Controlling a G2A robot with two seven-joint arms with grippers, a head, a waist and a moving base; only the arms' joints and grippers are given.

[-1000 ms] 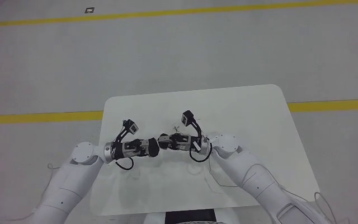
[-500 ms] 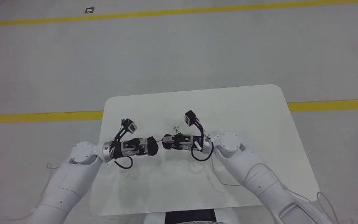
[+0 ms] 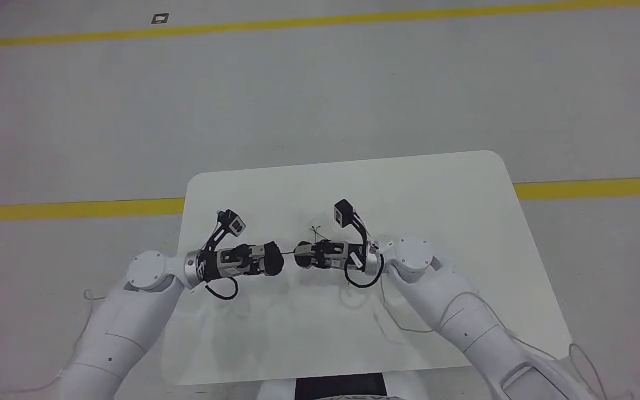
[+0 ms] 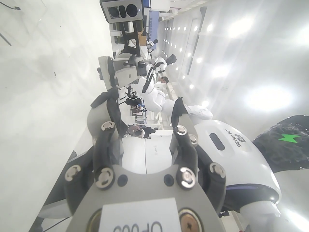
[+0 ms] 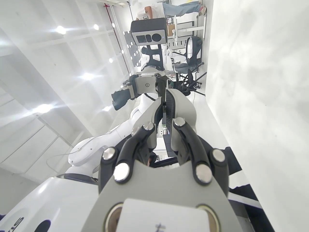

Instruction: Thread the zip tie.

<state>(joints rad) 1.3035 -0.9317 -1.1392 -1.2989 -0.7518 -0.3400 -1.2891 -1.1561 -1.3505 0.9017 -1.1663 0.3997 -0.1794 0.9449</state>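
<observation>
Above the middle of the white table (image 3: 440,200) the two arms face each other, tip to tip. My right gripper (image 5: 164,100) (image 3: 302,257) is shut on a thin dark zip tie (image 5: 164,112). The tie sticks out as a short dark strip (image 3: 290,251) into the small gap towards the other arm. My left gripper (image 4: 142,100) (image 3: 275,258) stands open with nothing between its black-tipped fingers (image 4: 106,97). It points at the right gripper (image 4: 120,73) a short way off. The right wrist view shows the left gripper (image 5: 142,85) just beyond the tie's end.
A few thin dark strips (image 3: 316,232) lie on the table just behind the grippers, and two more (image 4: 9,5) show in the left wrist view. Bare tabletop lies on all sides. Yellow floor lines (image 3: 90,209) run past the table.
The two grippers, touching a second ago, have drawn slightly apart. The dark strip of the tie now shows in the gap between them.
</observation>
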